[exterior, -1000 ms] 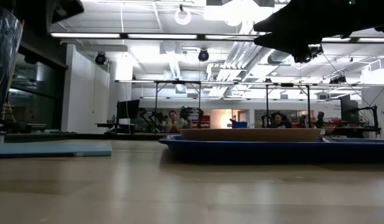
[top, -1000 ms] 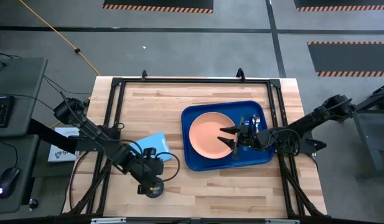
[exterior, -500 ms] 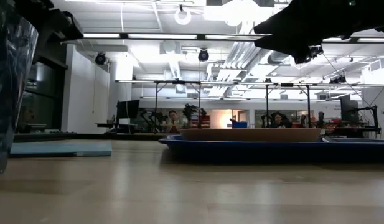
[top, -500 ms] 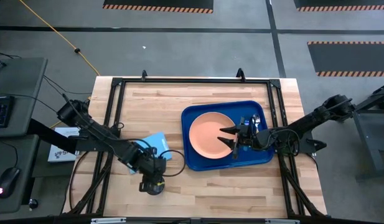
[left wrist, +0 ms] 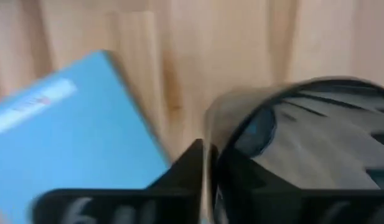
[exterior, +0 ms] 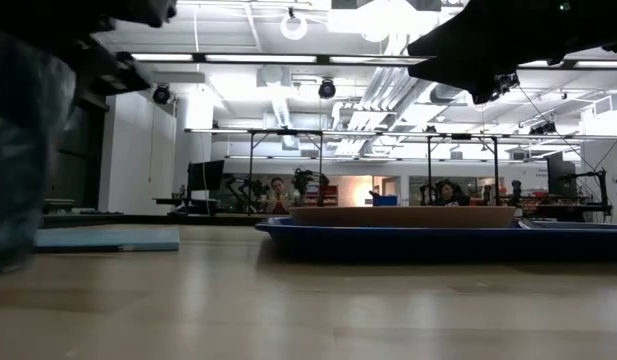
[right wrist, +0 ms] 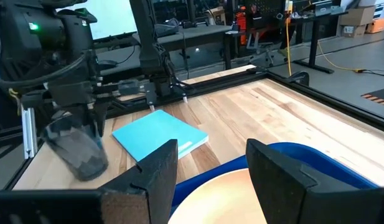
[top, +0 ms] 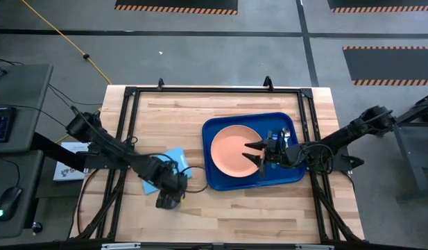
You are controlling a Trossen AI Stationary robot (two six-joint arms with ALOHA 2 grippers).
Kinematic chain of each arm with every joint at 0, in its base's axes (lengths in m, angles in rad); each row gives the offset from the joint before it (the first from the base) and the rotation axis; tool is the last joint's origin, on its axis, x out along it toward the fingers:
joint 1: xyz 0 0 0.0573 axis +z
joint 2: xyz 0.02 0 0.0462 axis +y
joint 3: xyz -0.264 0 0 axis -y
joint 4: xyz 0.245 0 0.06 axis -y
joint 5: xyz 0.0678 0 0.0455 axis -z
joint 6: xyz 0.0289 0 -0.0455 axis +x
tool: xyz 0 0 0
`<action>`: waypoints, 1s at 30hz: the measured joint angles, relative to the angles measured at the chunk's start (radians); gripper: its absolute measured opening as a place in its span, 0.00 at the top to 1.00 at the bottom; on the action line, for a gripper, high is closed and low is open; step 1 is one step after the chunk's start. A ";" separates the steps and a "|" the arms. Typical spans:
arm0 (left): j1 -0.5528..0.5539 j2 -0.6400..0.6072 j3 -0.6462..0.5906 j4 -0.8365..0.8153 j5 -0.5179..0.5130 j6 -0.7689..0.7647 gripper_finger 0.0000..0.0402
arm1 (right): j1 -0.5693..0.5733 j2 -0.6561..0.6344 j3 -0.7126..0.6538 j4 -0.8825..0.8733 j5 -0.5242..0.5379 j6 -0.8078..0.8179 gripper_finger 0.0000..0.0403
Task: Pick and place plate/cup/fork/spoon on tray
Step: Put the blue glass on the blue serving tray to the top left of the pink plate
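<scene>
The dark grey cup [right wrist: 76,149] hangs tilted under my left gripper [right wrist: 86,121], which is shut on it near the table's near left side [top: 169,191]. It is close to the light-blue sheet [top: 168,161]. The peach plate [top: 234,149] lies in the dark blue tray [top: 217,177]. My right gripper [top: 259,156] stands part open well above the plate's right part, with nothing between its fingers [right wrist: 157,171]. The spoon's silver bowl [top: 286,132] shows on the tray beside the right arm. The fork is hidden there. My left gripper holds the cup by its rim [left wrist: 207,134]. One dark finger [left wrist: 187,167] lies against the outside of the wall; blur hides the other. The fingers come from above, pointing down. The cup [top: 165,201] hangs tilted below them, clear of the table.
The light-blue sheet [right wrist: 160,140] lies flat on the wood left of the tray, on the far side of the cup. A black frame [top: 130,94] runs round the tabletop. In the low view the tray's lip [exterior: 388,235] and the plate's rim [exterior: 403,215] rise at the right.
The cup stood upright near the table's near edge. It now hangs tilted off the wood. My left gripper has taken it up and drawn it a little toward the far edge, closer to the light-blue sheet.
</scene>
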 joint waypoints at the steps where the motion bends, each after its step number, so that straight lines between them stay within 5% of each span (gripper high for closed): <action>1: 0.018 0.000 0.003 -0.013 -0.007 0.041 0.96 | -0.003 0.000 0.000 0.000 0.000 0.005 0.54; 6: 0.127 0.000 0.110 -0.116 -0.079 0.181 0.98 | -0.016 0.000 0.000 0.000 -0.001 0.022 0.54; 14: 0.364 -0.001 0.380 -0.183 -0.439 0.534 0.99 | -0.027 0.000 0.000 -0.011 -0.005 0.033 0.54; 22: 0.694 0.115 0.436 -0.109 -0.368 0.620 0.99 | -0.026 0.000 0.000 -0.022 -0.005 0.039 0.54; 30: 0.767 0.264 0.437 -0.055 -0.270 0.627 0.99 | -0.026 0.000 0.000 -0.037 -0.005 0.030 0.54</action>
